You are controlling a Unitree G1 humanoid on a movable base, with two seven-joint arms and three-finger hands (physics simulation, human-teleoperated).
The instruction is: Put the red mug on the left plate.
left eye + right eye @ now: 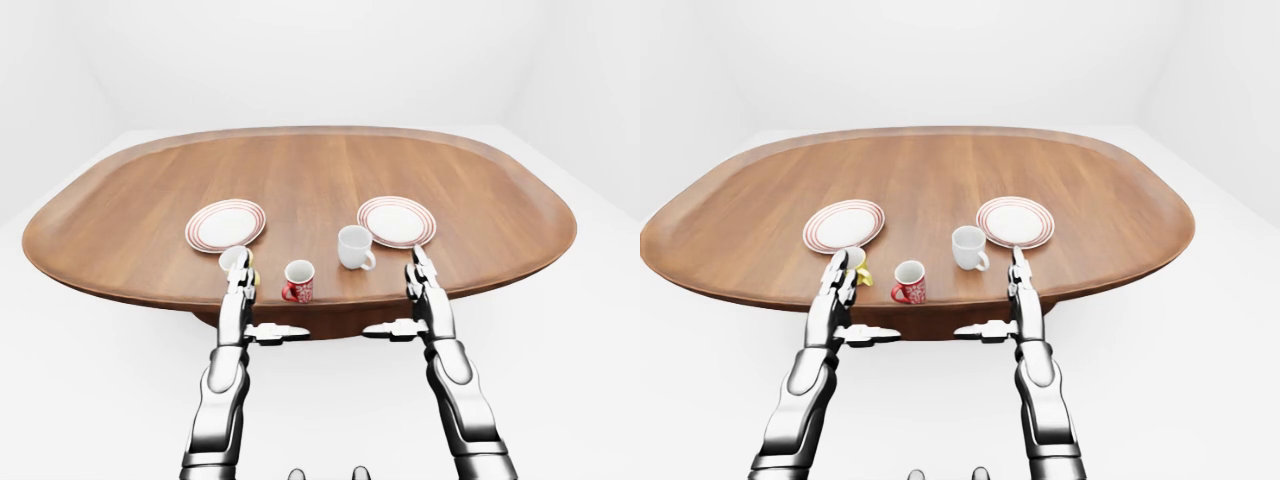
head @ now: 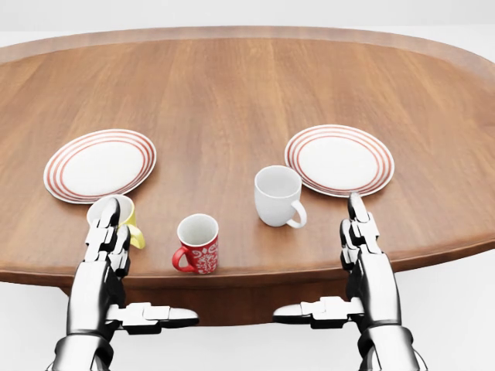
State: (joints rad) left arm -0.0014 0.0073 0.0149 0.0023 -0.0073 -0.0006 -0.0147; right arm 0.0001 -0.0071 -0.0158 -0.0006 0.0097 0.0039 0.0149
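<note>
Red mug point(image 2: 199, 244) betw. open hands, nr table edge, prob. untouched.

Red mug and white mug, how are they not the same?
The red mug is red with a white pattern; the white mug is plain white. The red mug looks smaller. In the head view, the red mug's handle points left, the white mug's right. The white mug stands closer to a plate. Both stand upright, empty.

red mug point(image 1: 298, 281) upright on table point(image 1: 300, 180) | left plate point(image 1: 226, 224) apart | both hands open
</note>
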